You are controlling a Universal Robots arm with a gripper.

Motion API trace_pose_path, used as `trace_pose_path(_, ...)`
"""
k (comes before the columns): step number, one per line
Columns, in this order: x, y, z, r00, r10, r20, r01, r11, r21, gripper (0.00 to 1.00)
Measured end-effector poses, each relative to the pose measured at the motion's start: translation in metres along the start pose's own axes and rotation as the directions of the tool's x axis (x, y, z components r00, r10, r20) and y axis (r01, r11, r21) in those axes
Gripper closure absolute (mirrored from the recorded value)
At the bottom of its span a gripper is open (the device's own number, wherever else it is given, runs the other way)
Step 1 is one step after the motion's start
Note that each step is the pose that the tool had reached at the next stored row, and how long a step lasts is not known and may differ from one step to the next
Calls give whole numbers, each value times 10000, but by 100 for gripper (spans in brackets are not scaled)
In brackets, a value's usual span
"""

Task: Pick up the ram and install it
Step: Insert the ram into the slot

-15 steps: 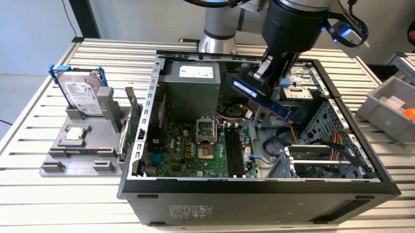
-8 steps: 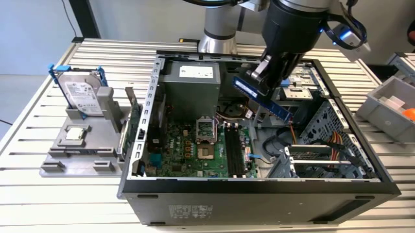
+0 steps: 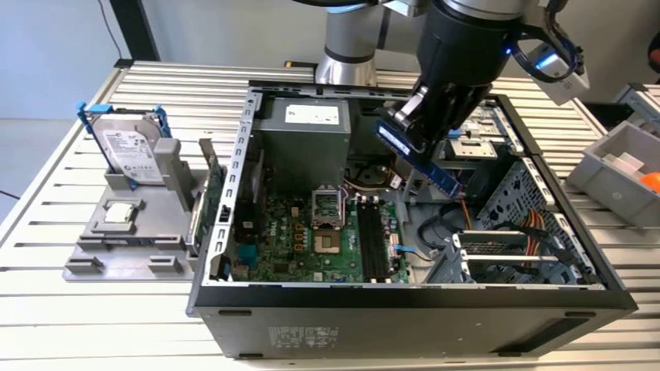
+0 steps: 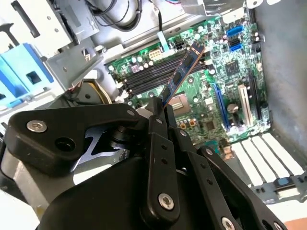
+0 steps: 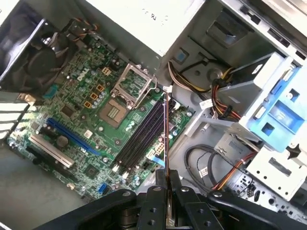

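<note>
The pincer [image 3: 418, 127] is squeezed tight on the ram [image 3: 423, 160], holding it up in the air over the black slots [image 3: 372, 239] below, so it is picked up but not put in.

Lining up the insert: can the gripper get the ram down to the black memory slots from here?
Probably yes. The gripper is shut on the ram, hanging over the open case; in the first wrist view nothing lies between the ram and the memory slots.
</note>
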State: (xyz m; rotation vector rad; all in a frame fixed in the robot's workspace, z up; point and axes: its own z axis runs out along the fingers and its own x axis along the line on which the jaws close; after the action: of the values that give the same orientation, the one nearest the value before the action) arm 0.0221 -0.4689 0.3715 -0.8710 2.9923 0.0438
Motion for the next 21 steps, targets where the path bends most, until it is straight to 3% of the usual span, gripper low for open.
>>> trace_pose_path(5,0,0,4,9961,887,20,-887,9961,26,100)
trace_pose_path(8,0,0,5,9898,1423,32,-1423,9898,43,100)
trace_pose_path(10,0,0,7,9838,1793,42,-1793,9838,53,100)
trace_pose_path(15,0,0,10,9636,2674,65,-2674,9636,77,100)
trace_pose_path(18,0,0,13,9475,3196,81,-3196,9475,91,100)
trace_pose_path(21,0,0,16,9283,3716,98,-3717,9283,103,100)
